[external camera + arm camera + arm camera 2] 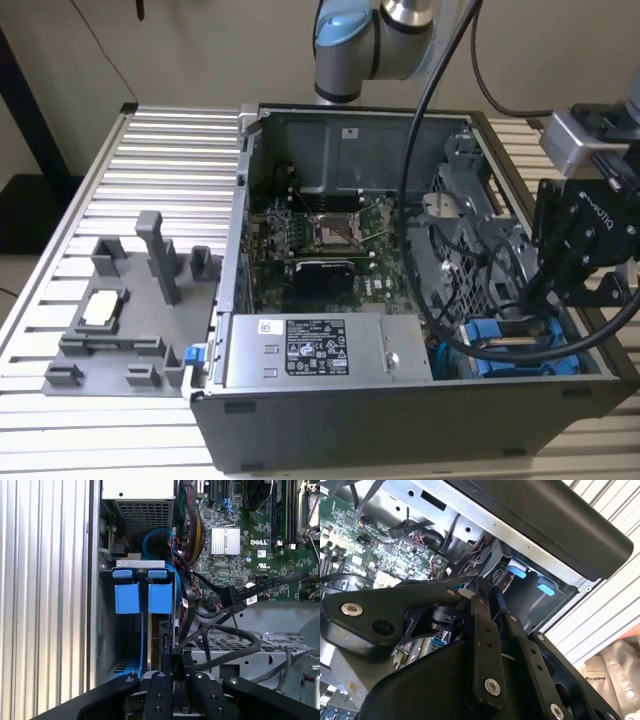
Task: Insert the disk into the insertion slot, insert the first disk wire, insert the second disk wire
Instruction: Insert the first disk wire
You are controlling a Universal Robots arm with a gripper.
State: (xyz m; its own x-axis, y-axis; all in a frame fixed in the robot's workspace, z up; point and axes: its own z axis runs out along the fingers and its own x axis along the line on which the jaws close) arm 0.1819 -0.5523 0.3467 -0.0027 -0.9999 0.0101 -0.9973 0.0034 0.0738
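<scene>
Seemingly the disk [161, 599] already sits in the insertion slot [106, 630]; the gripper [176, 674], clamped on a black wire plug [176, 661], needs square alignment with its socket

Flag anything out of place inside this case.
Nothing looks damaged or spilled. One black cable hangs loose near the perforated grey cage, its connector apparently plugged into nothing, beside the blue drive carriers.

Slatted aluminium table [160, 150] with open black computer case [400, 430] and grey parts fixture [130, 330].
</scene>
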